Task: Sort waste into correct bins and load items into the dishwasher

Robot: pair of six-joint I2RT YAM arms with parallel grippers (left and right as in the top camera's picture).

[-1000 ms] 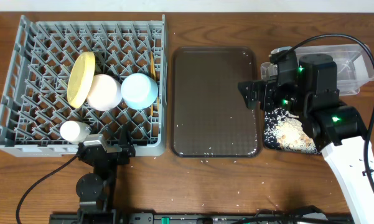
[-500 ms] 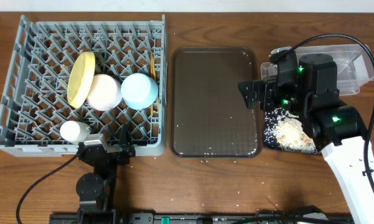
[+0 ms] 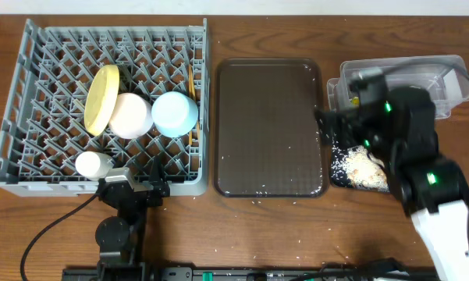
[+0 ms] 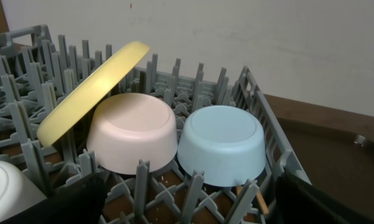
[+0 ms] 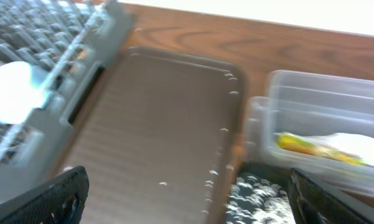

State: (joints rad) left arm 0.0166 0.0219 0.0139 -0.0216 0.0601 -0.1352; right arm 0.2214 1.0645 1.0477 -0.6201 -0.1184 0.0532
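Observation:
The grey dish rack [image 3: 15, 101] holds the yellow plate [image 3: 101, 99], pink-white bowl [image 3: 130, 115], light blue bowl [image 3: 175, 114], white cup [image 3: 94, 164] and chopsticks [image 3: 191, 82]. The left wrist view shows the plate [image 4: 90, 84] leaning on the upturned pink bowl [image 4: 134, 130], beside the blue bowl [image 4: 221, 143]. My left gripper [image 4: 187, 208] is open and empty at the rack's front edge [image 3: 133, 187]. My right gripper [image 5: 187, 199] is open and empty above the black tray [image 5: 261, 196], which holds rice scraps [image 3: 363, 165]. The clear tub [image 5: 317, 99] holds the wrapper [image 5: 302, 144] and the napkin [image 5: 358, 144].
The dark brown serving tray [image 3: 269, 129] lies between the rack and the bins, with a few rice grains on it and on the table in front. My right arm covers part of the black tray [image 3: 335, 176] and the clear tub [image 3: 445, 70].
My right arm has moved to the right and toward the table's front, off the brown tray's edge and over the bins. The left arm has not moved.

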